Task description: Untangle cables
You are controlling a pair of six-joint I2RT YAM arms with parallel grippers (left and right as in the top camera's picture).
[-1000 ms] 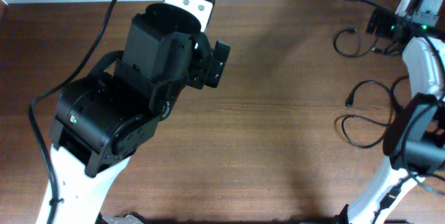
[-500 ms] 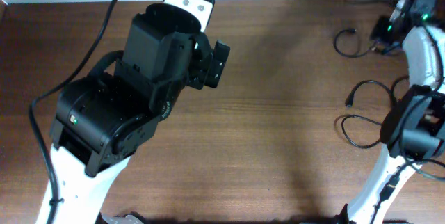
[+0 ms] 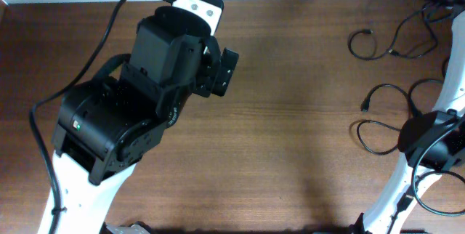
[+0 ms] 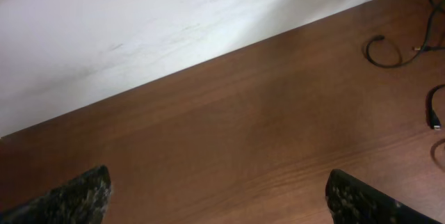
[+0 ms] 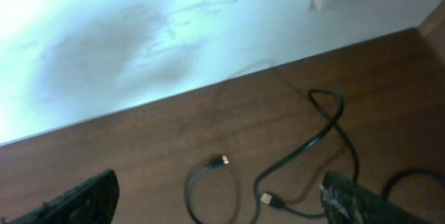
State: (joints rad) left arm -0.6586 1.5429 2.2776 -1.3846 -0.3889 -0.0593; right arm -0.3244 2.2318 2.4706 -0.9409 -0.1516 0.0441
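Our left pincer (image 4: 221,200) and right pincer (image 5: 221,197) gape released, empty. Cables (image 3: 365,105) hug the right edge of the surface (image 3: 290,118); we judge a careless tug could drag them off.

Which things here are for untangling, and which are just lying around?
For the job: cables, left gripper, right gripper, both open and empty.
Just there: table, wall, thick wire on the left arm.
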